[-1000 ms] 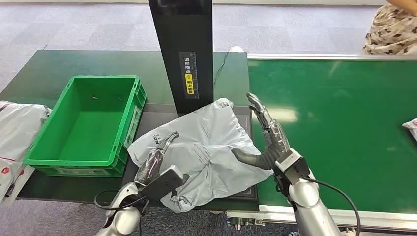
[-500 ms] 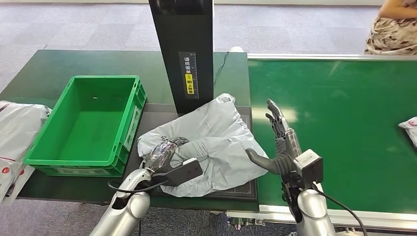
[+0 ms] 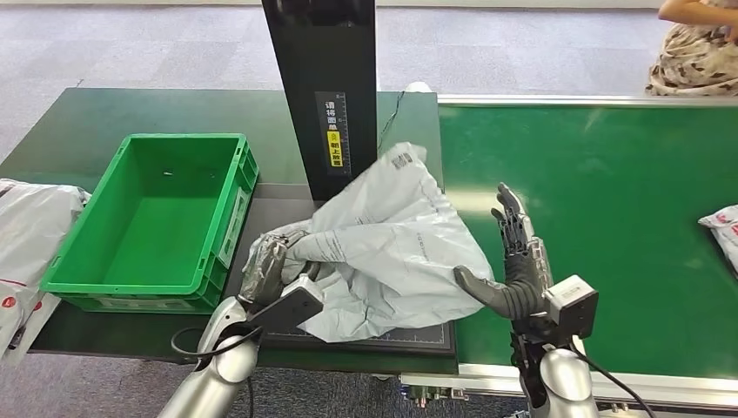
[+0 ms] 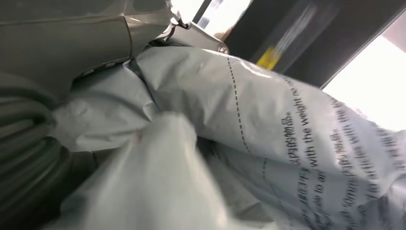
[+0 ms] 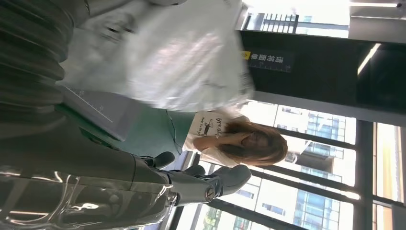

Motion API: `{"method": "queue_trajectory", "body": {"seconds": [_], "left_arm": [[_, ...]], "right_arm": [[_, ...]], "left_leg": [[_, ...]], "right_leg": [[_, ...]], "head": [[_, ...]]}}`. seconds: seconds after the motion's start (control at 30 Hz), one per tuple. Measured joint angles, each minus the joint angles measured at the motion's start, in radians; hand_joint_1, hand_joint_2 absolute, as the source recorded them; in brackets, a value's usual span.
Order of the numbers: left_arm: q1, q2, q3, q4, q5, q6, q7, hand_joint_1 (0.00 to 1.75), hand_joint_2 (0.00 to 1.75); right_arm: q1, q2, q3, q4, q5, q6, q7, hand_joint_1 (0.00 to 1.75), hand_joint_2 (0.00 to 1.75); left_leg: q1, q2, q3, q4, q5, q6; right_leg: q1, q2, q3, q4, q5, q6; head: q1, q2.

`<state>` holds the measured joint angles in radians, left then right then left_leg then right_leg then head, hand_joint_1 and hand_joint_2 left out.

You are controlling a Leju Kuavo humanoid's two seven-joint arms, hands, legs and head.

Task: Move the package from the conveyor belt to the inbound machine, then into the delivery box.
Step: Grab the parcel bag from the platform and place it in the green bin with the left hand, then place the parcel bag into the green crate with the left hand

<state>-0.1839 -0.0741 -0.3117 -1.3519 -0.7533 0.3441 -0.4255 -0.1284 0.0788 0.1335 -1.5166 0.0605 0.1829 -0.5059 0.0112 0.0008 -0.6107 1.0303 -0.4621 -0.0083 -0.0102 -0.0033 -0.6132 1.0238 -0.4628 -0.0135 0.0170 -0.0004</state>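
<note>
The grey plastic package lies crumpled on the inbound machine's dark platform, its far end raised against the black column. My left hand grips the package's bunched left edge; in the left wrist view the printed bag is gathered up against the hand. My right hand stands open with fingers spread upward, just right of the package over the belt's edge, thumb close to the bag. In the right wrist view the package shows beyond that hand.
A green delivery crate stands left of the platform. The green conveyor belt runs to the right, another package at its far right. White bags lie at far left. A person sits beyond the belt.
My left hand closed on the package's left edge and bunched it, and the bag's far end rose against the column. My right hand drew back to the right, off the package.
</note>
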Motion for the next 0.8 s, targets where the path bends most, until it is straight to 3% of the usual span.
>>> {"method": "queue_trajectory", "body": {"seconds": [0.17, 0.33, 0.43, 0.57, 0.7, 0.8], "left_arm": [[0.054, 0.003, 0.014, -0.148, 0.019, 0.172, -0.114, 1.75, 1.75], [0.09, 0.014, 0.028, -0.247, -0.065, 0.298, -0.11, 1.75, 1.75], [0.091, 0.017, 0.065, -0.269, -0.23, 0.344, -0.014, 1.75, 1.75], [0.059, 0.026, 0.156, -0.26, -0.439, 0.344, 0.199, 1.75, 1.75], [-0.032, 0.064, 0.266, -0.179, -0.57, 0.309, 0.426, 1.75, 1.75], [-0.112, 0.103, 0.327, -0.084, -0.619, 0.3, 0.511, 1.75, 1.75]], "right_arm": [[0.002, 0.005, -0.016, -0.001, -0.05, -0.008, -0.002, 0.0, 1.75], [0.001, 0.006, -0.022, -0.002, -0.071, -0.014, -0.001, 0.0, 1.75], [0.002, 0.008, -0.022, -0.003, -0.074, -0.015, -0.001, 0.0, 1.75], [0.005, 0.013, -0.021, -0.004, -0.058, -0.015, -0.002, 0.0, 1.75], [0.006, 0.015, -0.019, -0.005, -0.046, -0.013, -0.002, 0.0, 1.75], [0.004, 0.015, -0.018, -0.005, -0.042, -0.011, -0.001, 0.0, 1.75]], "left_leg": [[0.0, 0.0, 0.0, 0.0, -0.001, 0.0], [0.0, 0.0, 0.0, 0.0, 0.0, 0.0], [0.0, 0.0, 0.0, 0.0, 0.0, 0.0], [0.0, 0.0, 0.0, 0.0, 0.0, 0.0], [0.001, 0.0, 0.0, 0.0, 0.001, -0.001], [0.001, 0.0, 0.001, 0.0, 0.001, -0.002]], "right_leg": [[0.0, 0.0, 0.0, 0.0, -0.001, 0.001], [0.0, 0.0, 0.0, 0.0, -0.001, 0.001], [0.0, 0.0, 0.0, 0.0, -0.001, 0.001], [0.0, 0.0, 0.0, 0.0, -0.001, 0.001], [0.0, 0.0, 0.0, 0.001, 0.0, 0.0], [0.001, 0.0, 0.0, 0.001, 0.0, -0.001]], "head": [[0.0, 0.0], [0.0, 0.0], [0.0, 0.0], [0.0, 0.0], [0.0, 0.0], [0.0, 0.0]]}}
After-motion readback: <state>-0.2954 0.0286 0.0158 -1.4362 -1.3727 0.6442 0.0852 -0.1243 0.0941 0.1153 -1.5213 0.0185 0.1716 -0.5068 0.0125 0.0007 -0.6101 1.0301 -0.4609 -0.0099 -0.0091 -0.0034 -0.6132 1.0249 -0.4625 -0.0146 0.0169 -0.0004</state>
